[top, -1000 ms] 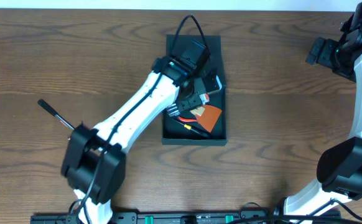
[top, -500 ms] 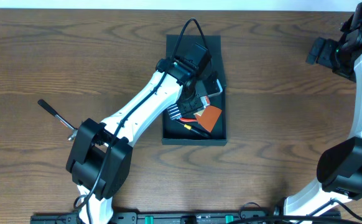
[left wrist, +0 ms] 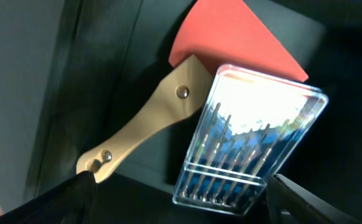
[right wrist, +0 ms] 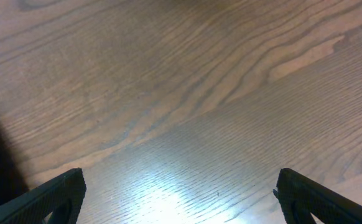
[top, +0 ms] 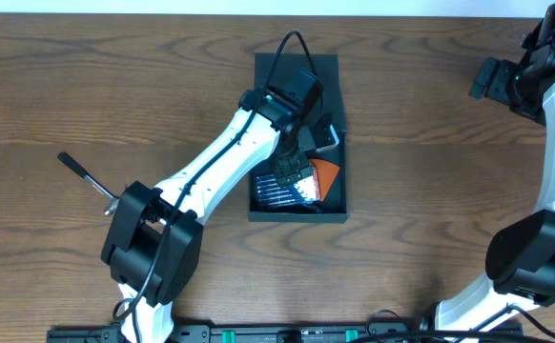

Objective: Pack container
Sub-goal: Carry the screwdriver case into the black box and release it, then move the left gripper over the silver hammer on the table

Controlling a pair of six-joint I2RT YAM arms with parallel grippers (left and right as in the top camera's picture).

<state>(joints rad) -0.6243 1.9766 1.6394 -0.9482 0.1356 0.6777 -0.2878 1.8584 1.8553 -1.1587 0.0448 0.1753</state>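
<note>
The container (top: 327, 65) is a dark rectangular box in the middle of the table, and its dark inner wall (left wrist: 32, 74) shows in the left wrist view. In it lies a clear plastic case of slim bits (top: 285, 187) (left wrist: 249, 137), resting partly on an orange scraper (top: 327, 177) with a tan handle (left wrist: 143, 127). My left gripper (top: 292, 160) (left wrist: 181, 208) hovers over the case, open, its fingertips (left wrist: 60, 199) apart from it on both sides. My right gripper (top: 485, 80) (right wrist: 187, 199) is open over bare wood at the far right.
A black-handled tool (top: 85, 173) lies on the table far left of the box. A cable (top: 292, 40) loops over the box's far end.
My left gripper's jaws have widened. The clear case now lies flat in the container, covering the red-handled tools seen earlier. The right arm has not moved.
</note>
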